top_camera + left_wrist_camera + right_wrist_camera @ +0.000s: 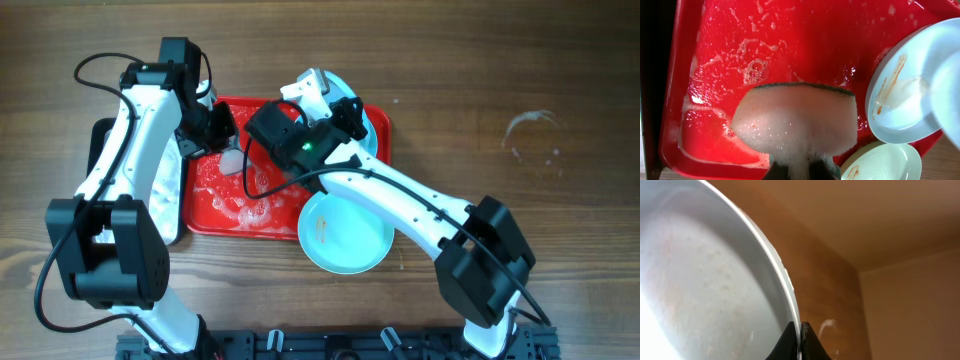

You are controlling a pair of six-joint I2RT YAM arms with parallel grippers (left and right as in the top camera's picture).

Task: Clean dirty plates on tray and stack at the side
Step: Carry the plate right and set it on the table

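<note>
The red tray [205, 215] [715, 30] is wet and soapy. My left gripper [222, 140] [801, 172] is shut on a foamy sponge [232, 160] [795, 117] hanging over the tray's left half. Over the tray's right end, my right gripper [347, 108] [801, 341] is shut on the rim of a pale plate [342, 86] [705, 280] [949, 95], held tilted up. A second plate [372, 135] [900, 100] with a reddish smear lies at the tray's right end beneath it. A third plate [345, 235] [882, 162], also smeared, sits at the tray's front right corner, overlapping its rim.
A black-rimmed silver tray [100, 150] lies left of the red tray, under my left arm. Dried water marks [530, 135] show on the wooden table at the right.
</note>
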